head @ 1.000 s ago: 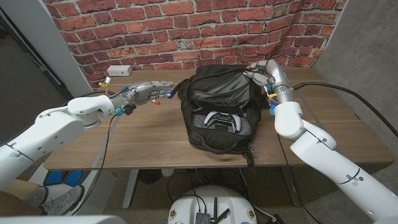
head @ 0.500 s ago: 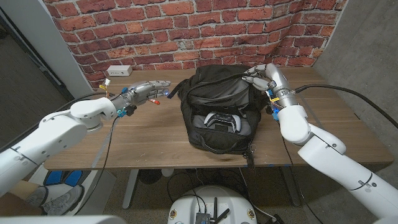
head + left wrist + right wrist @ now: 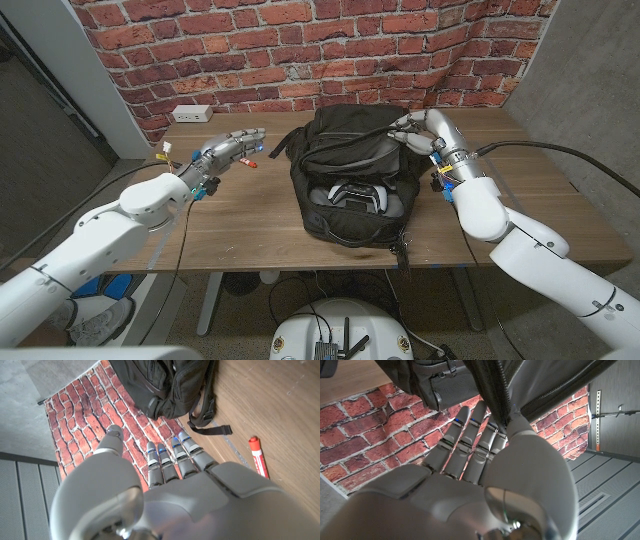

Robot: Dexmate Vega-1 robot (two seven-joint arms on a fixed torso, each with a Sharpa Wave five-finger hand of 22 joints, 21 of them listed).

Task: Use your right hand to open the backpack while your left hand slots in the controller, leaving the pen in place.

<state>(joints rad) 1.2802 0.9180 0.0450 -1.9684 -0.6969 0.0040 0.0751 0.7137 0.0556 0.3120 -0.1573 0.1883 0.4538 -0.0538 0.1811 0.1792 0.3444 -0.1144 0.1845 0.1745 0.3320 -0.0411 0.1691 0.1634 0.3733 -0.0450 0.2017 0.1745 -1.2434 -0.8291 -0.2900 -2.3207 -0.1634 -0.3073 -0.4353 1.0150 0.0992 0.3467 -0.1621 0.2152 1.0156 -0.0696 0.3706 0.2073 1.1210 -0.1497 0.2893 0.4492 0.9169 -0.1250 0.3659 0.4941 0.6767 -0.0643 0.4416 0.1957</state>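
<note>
Meanwhile the left robot hand point(image 3: 232, 146) has drifted farther from the backpack point(image 3: 350, 170).

Left arm stretched forward, left robot hand point(image 3: 232, 148) empty, fingers point(image 3: 170, 457) straight and slightly apart. Right arm bent in from the side, right robot hand point(image 3: 420, 127) raised, its fingers point(image 3: 465, 442) pinching fabric against the thumb.
</note>
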